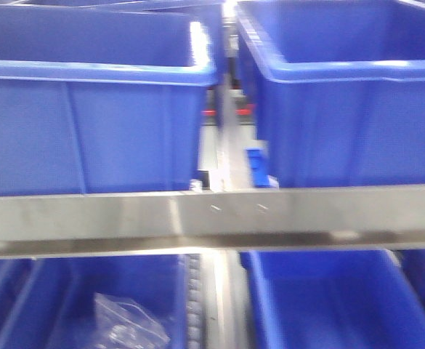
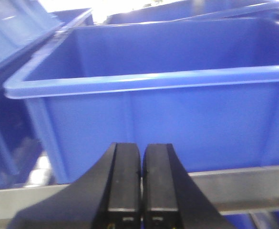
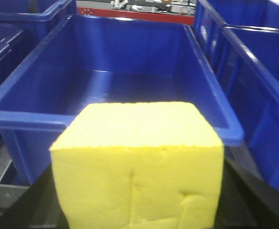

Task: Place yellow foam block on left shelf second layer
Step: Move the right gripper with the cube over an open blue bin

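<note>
The yellow foam block (image 3: 137, 164) fills the lower middle of the right wrist view, held between the dark fingers (image 3: 253, 195) of my right gripper (image 3: 139, 200). It hangs in front of and slightly above the near rim of an empty blue bin (image 3: 115, 71). My left gripper (image 2: 141, 183) is shut and empty, its two black fingers (image 2: 124, 181) pressed together in front of a blue bin (image 2: 177, 109) on a metal shelf rail (image 2: 244, 183). Neither gripper nor the block shows in the front view.
The front view shows two blue bins (image 1: 88, 131) (image 1: 350, 109) on an upper layer above a metal rail (image 1: 212, 218). Below are more blue bins (image 1: 328, 305), one holding a clear plastic bag (image 1: 128, 323). More bins (image 3: 258, 71) flank the right gripper's bin.
</note>
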You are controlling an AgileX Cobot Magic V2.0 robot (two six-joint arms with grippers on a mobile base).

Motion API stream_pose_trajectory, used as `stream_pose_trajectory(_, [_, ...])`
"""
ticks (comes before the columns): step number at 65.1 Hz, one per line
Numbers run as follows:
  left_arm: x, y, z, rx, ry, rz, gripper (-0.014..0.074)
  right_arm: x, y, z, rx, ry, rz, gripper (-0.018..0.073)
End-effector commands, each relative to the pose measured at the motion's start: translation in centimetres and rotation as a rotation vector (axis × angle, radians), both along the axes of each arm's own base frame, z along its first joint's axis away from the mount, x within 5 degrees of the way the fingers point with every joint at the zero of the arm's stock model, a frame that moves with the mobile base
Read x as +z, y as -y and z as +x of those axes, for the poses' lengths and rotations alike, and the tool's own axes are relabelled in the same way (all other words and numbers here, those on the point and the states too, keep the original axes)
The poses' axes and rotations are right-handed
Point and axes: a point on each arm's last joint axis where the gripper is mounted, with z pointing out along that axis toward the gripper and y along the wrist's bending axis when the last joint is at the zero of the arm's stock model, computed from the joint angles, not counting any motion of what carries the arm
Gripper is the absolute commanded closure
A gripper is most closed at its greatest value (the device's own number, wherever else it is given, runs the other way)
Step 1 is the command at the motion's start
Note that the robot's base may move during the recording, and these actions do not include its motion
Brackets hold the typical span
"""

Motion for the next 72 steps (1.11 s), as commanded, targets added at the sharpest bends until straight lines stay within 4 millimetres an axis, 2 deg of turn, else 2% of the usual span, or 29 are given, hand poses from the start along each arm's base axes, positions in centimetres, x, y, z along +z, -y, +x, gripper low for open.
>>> stream_pose_trajectory(1, [0.00, 0.11, -0.10, -0.013, 0.077, -0.010, 0.0460, 1.74, 0.04, -0.03, -0.006, 0.112, 0.000, 0.0084])
stream_pose_trajectory(72, [0.00, 0.11, -0.10, -0.013, 0.077, -0.010, 0.0460, 1.74, 0.04, -0.03, -0.006, 0.112, 0.000, 0.0084])
